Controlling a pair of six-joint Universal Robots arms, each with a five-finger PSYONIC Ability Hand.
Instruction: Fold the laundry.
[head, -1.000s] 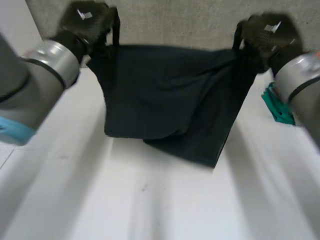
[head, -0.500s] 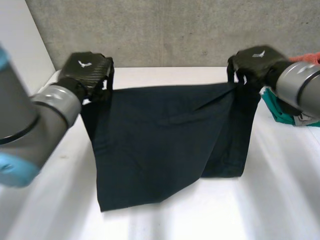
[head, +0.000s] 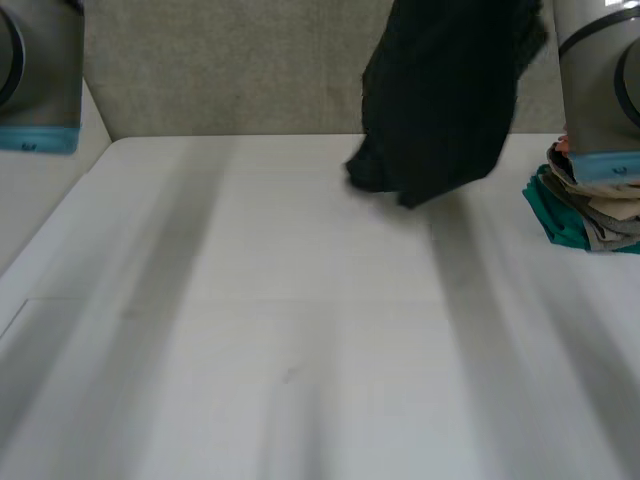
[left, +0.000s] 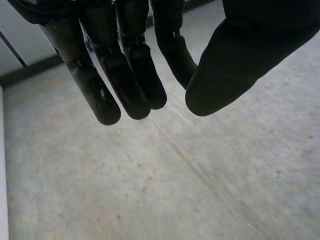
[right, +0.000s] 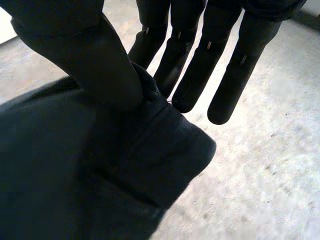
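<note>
Zero folds yet on dark garment (head: 440, 110): hangs bunched at 1 o'clock over bench (head: 300, 330), pinched between thumb and straight fingers of right hand (right: 90, 65). Left hand (left: 125, 65) slack, straight-fingered, empty. Folded pile (head: 585, 215) at 3 o'clock. Spreading and folding left to do.

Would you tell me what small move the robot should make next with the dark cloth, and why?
Probably bring the left hand across to take a free edge of the dark cloth. That hand is open and holds nothing, while the right hand alone pinches the cloth between thumb and fingers, so it hangs bunched over the far side of the table rather than spread for folding.
</note>
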